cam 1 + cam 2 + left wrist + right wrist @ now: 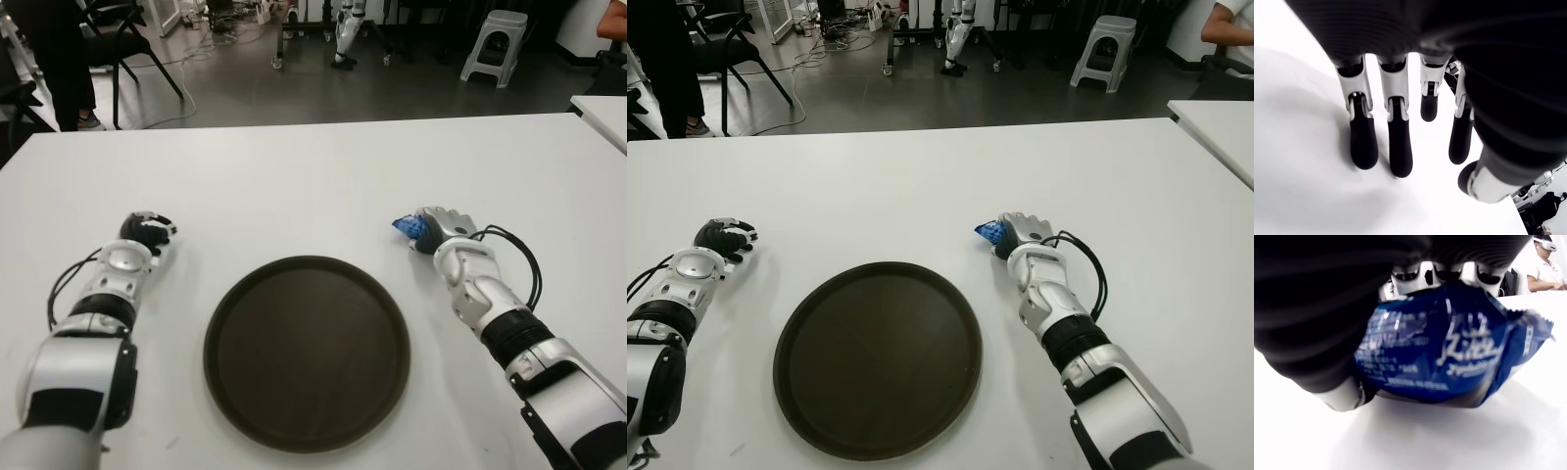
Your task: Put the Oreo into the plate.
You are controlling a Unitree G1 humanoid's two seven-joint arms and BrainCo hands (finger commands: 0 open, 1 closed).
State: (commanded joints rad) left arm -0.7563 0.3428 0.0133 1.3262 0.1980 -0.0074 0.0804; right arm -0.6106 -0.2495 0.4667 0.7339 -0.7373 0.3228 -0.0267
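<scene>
A broad white table (294, 176) carries a round dark brown plate (306, 351) near its front edge. Right of the plate, the right hand (443, 227) has its fingers wrapped around the small blue Oreo packet (1449, 352). Left of the plate, the left hand (147, 233) holds nothing, fingers (1362, 142) loosely extended.
</scene>
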